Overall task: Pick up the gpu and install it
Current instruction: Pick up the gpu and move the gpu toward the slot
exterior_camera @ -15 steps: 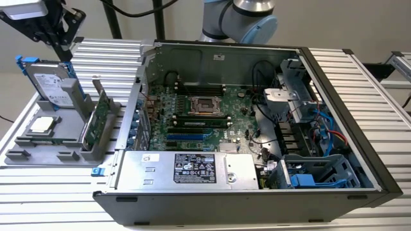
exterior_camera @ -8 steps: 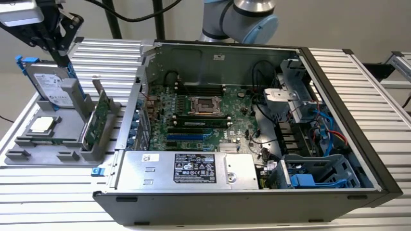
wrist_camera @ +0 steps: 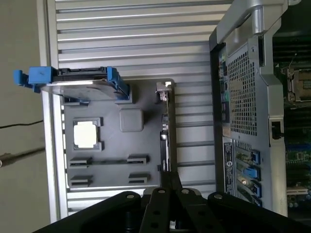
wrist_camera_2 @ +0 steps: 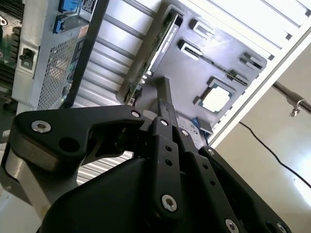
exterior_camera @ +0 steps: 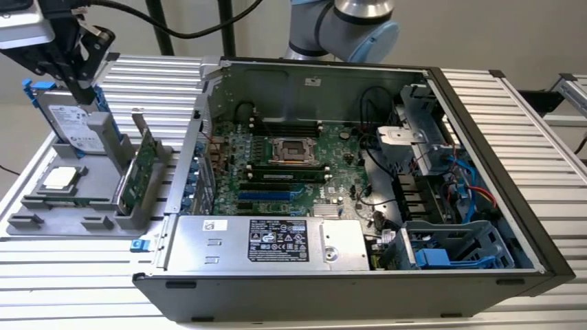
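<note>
The gpu [exterior_camera: 140, 172] stands on edge in a slot of the grey holder [exterior_camera: 37, 223], at the exterior view's left. Its green face is turned toward the computer case and its silver bracket [exterior_camera: 139, 122] points up. In both wrist views the gpu [wrist_camera: 165, 131] [wrist_camera_2: 154, 51] appears edge-on as a thin dark strip. My gripper [exterior_camera: 89, 96] hangs high over the holder, above the hard drive and to the exterior view's left of the gpu. The gripper [wrist_camera: 170, 178] [wrist_camera_2: 164, 87] is shut with nothing held and is apart from the card.
A silver hard drive [exterior_camera: 78, 127] in a blue frame stands in the holder beside the gpu. A processor chip [exterior_camera: 60, 177] and a memory stick [exterior_camera: 69, 201] lie on the holder. The open computer case [exterior_camera: 477, 124] shows its motherboard [exterior_camera: 284, 172] and power supply [exterior_camera: 266, 240].
</note>
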You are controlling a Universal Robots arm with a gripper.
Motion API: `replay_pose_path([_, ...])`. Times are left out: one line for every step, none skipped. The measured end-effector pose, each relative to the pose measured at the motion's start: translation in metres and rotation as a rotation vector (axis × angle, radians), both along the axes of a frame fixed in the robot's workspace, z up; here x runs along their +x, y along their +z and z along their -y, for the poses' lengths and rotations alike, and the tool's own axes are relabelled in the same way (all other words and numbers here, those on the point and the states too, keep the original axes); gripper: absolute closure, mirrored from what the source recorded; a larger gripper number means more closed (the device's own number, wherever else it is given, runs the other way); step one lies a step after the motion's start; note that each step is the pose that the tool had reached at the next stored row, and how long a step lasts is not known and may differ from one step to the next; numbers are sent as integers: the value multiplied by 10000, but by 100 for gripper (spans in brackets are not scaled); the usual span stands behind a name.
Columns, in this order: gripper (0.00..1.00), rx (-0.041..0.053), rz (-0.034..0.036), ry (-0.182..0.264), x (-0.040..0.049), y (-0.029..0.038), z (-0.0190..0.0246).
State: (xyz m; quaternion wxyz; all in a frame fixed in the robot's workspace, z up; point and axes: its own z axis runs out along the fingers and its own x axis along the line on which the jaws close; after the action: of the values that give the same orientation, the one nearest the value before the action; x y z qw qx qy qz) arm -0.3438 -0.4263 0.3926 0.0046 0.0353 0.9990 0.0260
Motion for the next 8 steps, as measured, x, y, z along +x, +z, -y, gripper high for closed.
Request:
replay_pose_path([100, 0, 1, 0, 0, 0, 17])
replay_pose_path([100, 0, 1, 0, 0, -1, 32])
replay_pose_path([100, 0, 1, 0, 0, 0, 47])
replay_pose_path([100, 0, 1, 1, 0, -1, 61])
replay_pose_path([100, 0, 1, 1, 0, -1, 73])
replay_pose_path([100, 1, 1, 1, 0, -1, 83])
replay_pose_path([100, 0, 0, 1, 0, -1, 93])
replay_pose_path([100, 0, 0, 1, 0, 0, 100])
